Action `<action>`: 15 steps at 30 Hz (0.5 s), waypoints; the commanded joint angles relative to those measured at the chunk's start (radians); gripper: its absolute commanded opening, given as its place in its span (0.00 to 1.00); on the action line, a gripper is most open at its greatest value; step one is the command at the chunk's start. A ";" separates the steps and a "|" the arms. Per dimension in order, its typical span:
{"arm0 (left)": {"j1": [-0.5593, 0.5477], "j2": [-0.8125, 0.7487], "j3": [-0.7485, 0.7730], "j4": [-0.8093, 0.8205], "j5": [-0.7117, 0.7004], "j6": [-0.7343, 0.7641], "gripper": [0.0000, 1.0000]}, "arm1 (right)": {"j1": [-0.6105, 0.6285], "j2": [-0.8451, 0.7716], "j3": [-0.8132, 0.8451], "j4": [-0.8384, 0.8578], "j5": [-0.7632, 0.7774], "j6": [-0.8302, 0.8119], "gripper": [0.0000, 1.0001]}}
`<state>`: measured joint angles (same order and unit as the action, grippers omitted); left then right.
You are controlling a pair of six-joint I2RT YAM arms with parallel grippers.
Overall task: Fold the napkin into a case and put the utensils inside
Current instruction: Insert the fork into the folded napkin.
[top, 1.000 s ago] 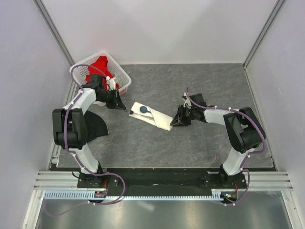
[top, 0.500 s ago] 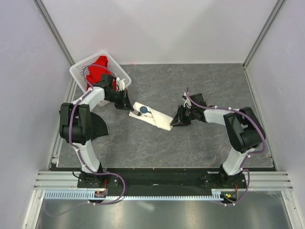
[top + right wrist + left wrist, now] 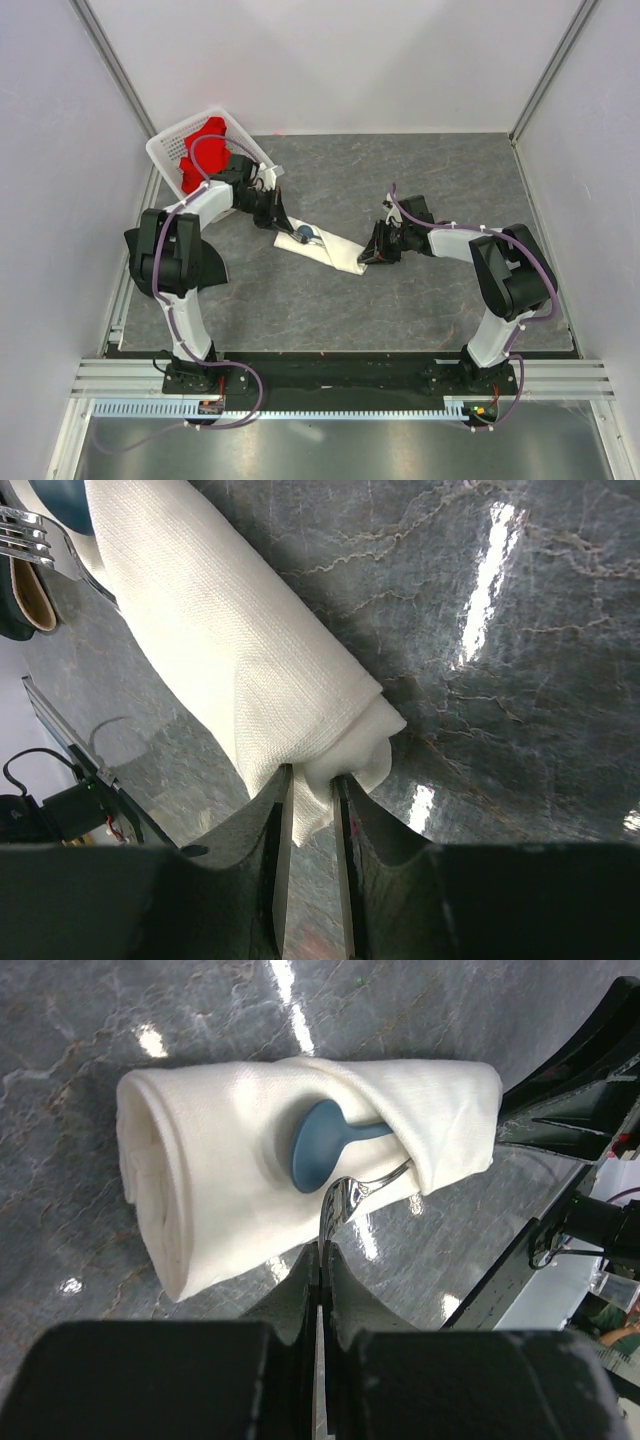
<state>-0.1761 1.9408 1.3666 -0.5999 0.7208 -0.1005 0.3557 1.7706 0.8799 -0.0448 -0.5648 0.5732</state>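
The napkin (image 3: 322,249) lies mid-table folded into a narrow cream case (image 3: 210,1150). The blue spoon (image 3: 322,1144) is tucked in it, bowl showing. My left gripper (image 3: 322,1248) is shut on the silver fork (image 3: 345,1192) near its tines, which point toward the fold beside the spoon. In the top view the left gripper (image 3: 285,228) is at the case's left end. My right gripper (image 3: 312,778) is shut on the case's other end, pinching a bunch of cloth (image 3: 320,755). It shows at the strip's right tip (image 3: 366,256). Fork tines (image 3: 25,535) appear far up the right wrist view.
A white perforated basket (image 3: 170,150) with a red cloth (image 3: 205,150) stands at the back left. A black cloth (image 3: 208,262) lies under the left arm. Grey walls close in on the left, right and back sides.
My left gripper has moved right from beside the basket to the case's left end, carrying the fork, whose tines point toward the fold. The right gripper has kept its hold.
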 commanded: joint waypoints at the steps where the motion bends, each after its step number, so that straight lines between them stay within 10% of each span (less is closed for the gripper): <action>1: -0.025 0.027 0.038 0.020 0.051 -0.044 0.02 | 0.002 0.003 0.030 0.036 -0.015 0.001 0.29; 15: -0.046 0.050 0.048 0.025 0.039 -0.057 0.04 | 0.002 0.001 0.024 0.037 -0.014 0.001 0.29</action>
<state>-0.1944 1.9892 1.3811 -0.5865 0.7357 -0.1184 0.3542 1.7706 0.8799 -0.0505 -0.5636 0.5728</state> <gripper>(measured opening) 0.033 0.291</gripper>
